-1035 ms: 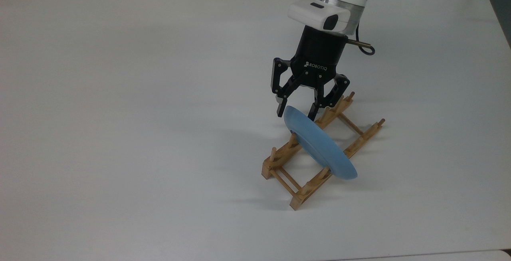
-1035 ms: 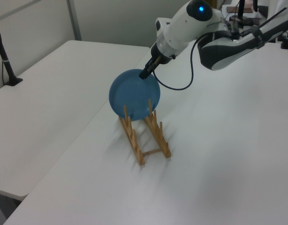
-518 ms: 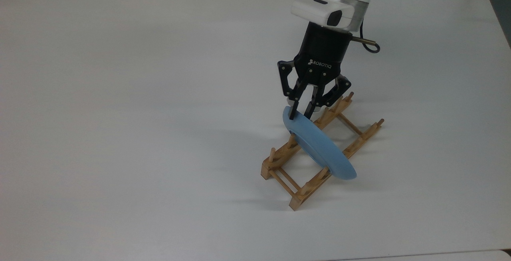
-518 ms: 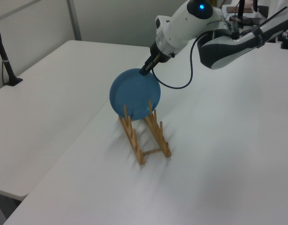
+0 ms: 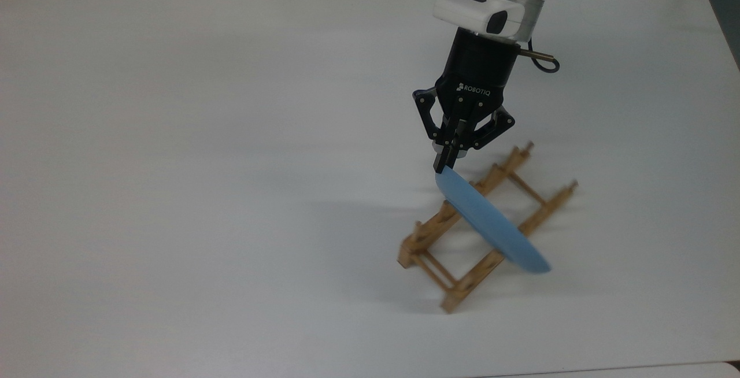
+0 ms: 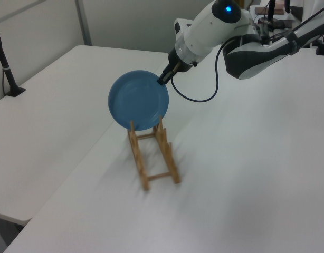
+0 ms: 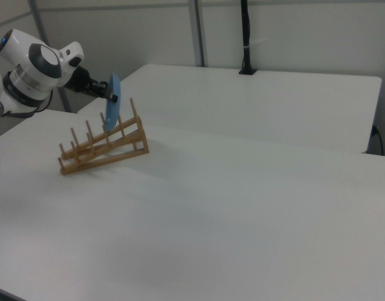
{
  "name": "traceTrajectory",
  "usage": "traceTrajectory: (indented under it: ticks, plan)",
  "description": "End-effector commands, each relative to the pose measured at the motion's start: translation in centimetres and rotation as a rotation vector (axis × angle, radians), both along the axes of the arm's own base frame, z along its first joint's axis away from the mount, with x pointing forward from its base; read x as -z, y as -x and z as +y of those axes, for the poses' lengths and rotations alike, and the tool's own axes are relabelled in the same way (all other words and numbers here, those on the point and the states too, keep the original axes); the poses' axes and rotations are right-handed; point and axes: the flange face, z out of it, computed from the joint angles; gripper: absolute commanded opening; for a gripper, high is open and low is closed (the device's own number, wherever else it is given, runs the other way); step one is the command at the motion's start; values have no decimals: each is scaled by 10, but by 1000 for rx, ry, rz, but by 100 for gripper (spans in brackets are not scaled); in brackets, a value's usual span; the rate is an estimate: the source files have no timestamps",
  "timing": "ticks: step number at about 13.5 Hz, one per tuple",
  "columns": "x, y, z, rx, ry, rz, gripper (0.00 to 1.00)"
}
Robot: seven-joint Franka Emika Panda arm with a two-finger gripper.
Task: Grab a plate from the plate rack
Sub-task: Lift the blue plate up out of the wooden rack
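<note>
Lifting the plate out, but the rack is coming along for the ride

The gripper (image 5: 444,161) is pinching the top rim of the blue plate (image 5: 491,225), fingers closed tight on it. The plate's lower edge is sitting between the pegs of the wooden plate rack (image 5: 462,285), and in the right view one end of the rack (image 7: 98,150) is tilting up off the white table (image 5: 231,135). I'm guessing the next move needs a straighter pull up so the plate is clearing the pegs and the rack is dropping flat.
</note>
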Motion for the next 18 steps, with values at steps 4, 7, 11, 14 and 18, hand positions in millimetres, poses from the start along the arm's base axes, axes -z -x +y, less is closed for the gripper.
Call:
traceTrajectory:
  ticks: [4, 7, 11, 14, 18]
  plan:
    - [-46, 8, -7, 14, -22, -78, 0]
    - [-66, 12, -22, 39, -33, -97, 0]
    - [-83, 22, -69, 55, -56, -38, 0]
    - [-101, 30, -123, 36, -126, 114, 0]
    - [-111, 49, -197, -60, -188, 367, 0]
